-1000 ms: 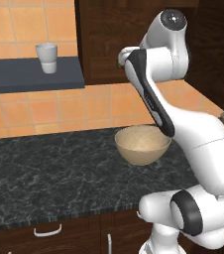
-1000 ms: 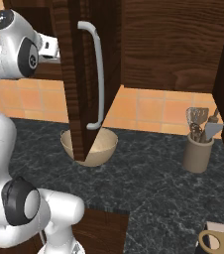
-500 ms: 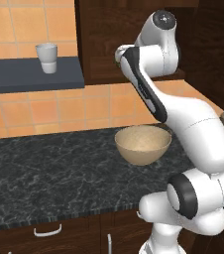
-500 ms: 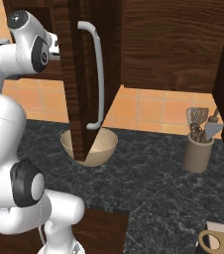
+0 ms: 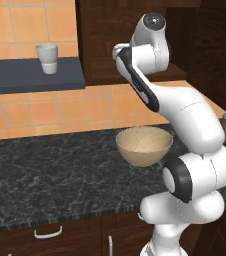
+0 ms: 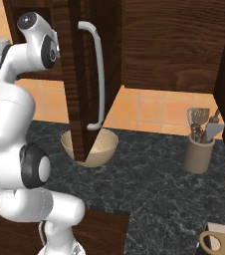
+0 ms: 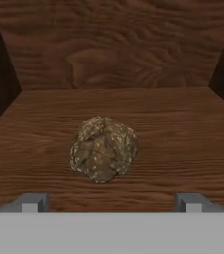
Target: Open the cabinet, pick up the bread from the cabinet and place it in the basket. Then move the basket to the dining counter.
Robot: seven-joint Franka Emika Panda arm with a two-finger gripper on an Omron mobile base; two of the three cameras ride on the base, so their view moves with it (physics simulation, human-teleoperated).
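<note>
The cabinet (image 6: 171,45) is dark brown wood grain; its door (image 6: 87,74) stands swung open toward the camera in the right base view, with the long silver bar handle (image 6: 98,74) upright on its edge. Below it the black speckled worktop (image 5: 50,170) carries the basket (image 5: 144,145), a round tan bowl with a speckled inside, sitting under the open door. In the hand view the bread (image 7: 103,148), a small lumpy tan-brown roll with pale flecks, lies alone on the cabinet's wooden shelf floor, near the middle. The tool (image 7: 111,203) faces it with its fingertips (image 7: 32,203) spread wide on either side, not touching it. Since a second ago the arm's upper joints have swung closer to the cabinet opening; basket and door are unmoved.
</note>
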